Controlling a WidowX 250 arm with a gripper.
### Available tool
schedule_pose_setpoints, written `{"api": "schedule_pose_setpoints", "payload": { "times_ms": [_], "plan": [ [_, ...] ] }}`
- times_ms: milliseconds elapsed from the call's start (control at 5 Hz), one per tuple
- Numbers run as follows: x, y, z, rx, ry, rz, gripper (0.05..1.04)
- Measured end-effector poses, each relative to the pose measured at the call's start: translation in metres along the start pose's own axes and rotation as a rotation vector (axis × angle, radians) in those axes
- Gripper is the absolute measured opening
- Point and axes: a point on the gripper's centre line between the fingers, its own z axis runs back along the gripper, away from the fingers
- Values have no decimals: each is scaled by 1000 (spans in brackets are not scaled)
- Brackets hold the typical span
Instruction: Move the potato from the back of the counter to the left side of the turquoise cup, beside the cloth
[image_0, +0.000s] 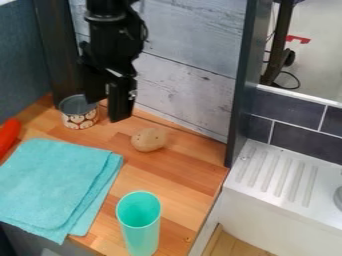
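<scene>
From where I stand, the jaws (107, 111) hang parted and empty over the tabletop (184, 175), the can (81, 119) close on their left as I look, the potato (148, 139) near on their right. A badly aligned descent could catch the can's rim and tip it; a sideways nudge could roll the potato (it's roundish, after all).

From my camera view I see a small can (81, 120) standing upright on the wooden counter (184, 175), its top open, its inside grey, its pale side marked with a round, reddish-brown pattern; well to its right I see a potato (148, 140), light brown and rounded, with small dark spots, lying apart from the can
</scene>
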Motion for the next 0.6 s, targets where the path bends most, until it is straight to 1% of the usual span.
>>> {"api": "schedule_pose_setpoints", "payload": {
  "times_ms": [200, 400, 600],
  "plan": [
    [27, 16, -18, 40, -12, -22, 1007],
    [46, 24, -41, 54, -33, -52, 1007],
    [58, 29, -56, 50, -26, -71, 1007]
  ]
}}
